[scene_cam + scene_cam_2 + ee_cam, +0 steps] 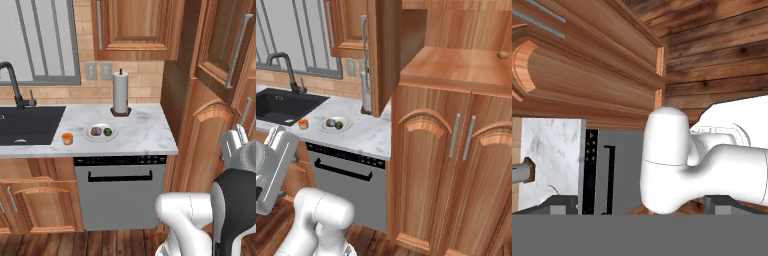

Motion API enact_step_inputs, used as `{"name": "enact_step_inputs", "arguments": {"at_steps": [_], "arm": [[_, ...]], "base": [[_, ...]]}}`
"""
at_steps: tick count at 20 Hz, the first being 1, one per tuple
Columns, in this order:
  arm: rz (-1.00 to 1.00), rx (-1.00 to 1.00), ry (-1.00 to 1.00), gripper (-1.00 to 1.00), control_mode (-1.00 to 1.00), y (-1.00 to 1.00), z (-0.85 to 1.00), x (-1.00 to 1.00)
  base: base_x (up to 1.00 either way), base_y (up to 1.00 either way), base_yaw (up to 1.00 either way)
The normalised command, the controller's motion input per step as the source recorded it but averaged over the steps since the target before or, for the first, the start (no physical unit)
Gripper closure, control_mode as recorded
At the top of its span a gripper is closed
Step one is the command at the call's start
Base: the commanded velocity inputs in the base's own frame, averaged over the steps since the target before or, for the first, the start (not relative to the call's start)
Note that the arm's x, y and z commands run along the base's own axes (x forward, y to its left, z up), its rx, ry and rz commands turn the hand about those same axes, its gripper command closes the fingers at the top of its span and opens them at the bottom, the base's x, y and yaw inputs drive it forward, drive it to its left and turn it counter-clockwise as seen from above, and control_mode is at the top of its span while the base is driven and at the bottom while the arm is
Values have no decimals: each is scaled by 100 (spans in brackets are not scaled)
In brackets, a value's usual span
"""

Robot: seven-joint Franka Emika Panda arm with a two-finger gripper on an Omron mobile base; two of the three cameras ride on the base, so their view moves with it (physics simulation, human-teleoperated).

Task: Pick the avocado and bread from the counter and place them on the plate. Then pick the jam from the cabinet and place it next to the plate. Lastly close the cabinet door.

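The white plate (101, 136) (336, 128) lies on the marble counter (145, 132) (368, 135), carrying the brown bread (95, 131) (330, 122) and the green avocado (107, 132) (338, 125). The orange jam (67, 138) (303, 124) stands on the counter just left of the plate. The cabinet (210, 125) (456, 150) has its upper door (381, 55) (225, 45) swung out, baring a wooden shelf (456, 67). My gripper (642, 204) is open and empty, low in front of the cabinet's arched lower doors and far from the counter items. It faces down over my own base.
A paper towel roll (120, 93) stands behind the plate. A dark sink (27, 125) with a black faucet (12, 82) lies to the left. A dishwasher (120, 187) (607, 170) sits under the counter. A small brown round thing (502, 55) rests on the cabinet shelf.
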Motion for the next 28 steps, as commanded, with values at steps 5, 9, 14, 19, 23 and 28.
{"name": "enact_step_inputs", "arguments": {"at_steps": [5,9,14,19,23,28], "arm": [[0,0,0,-100,100,0,0,0],[0,0,0,-100,100,0,0,0],[0,0,0,-100,100,0,0,0],[0,0,0,-100,100,0,0,0],[0,0,0,-100,100,0,0,0],[0,0,0,-100,100,0,0,0]], "base": [[-27,-47,0],[-27,-45,0],[-26,-45,0],[-18,-46,0],[-8,-50,0],[0,-53,0]]}}
